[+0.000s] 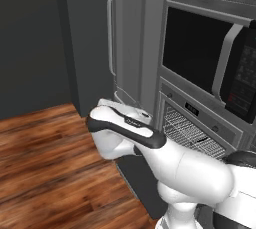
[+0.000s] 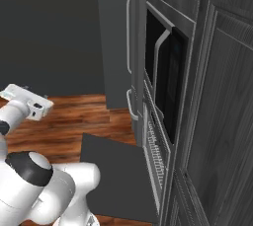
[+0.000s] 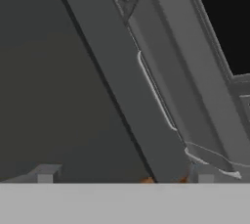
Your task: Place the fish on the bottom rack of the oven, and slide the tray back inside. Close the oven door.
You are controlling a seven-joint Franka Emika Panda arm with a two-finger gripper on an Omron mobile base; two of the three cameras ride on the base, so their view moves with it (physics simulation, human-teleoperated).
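We see the oven [image 1: 200, 118] set into the dark cabinetry below the black-windowed microwave [image 1: 210, 58], with its door [image 2: 118, 180] swung down flat and open over the wooden floor [image 1: 45, 163]. Inside the cavity the bottom rack [image 1: 192, 133] sits as a silver wire grid, and from the right base view the same rack [image 2: 154, 153] appears edge-on, within the opening. A thin dark sliver lies on the wires toward the front right [image 1: 201, 139]; it may be the fish, though we cannot be sure at this size. The arm is raised in front of the oven, its hand turned toward the tall grey door [image 3: 161, 100] with the long vertical handle. The gripper's [image 3: 125, 179] two finger tips [image 3: 45, 175] stand wide apart with nothing between them.
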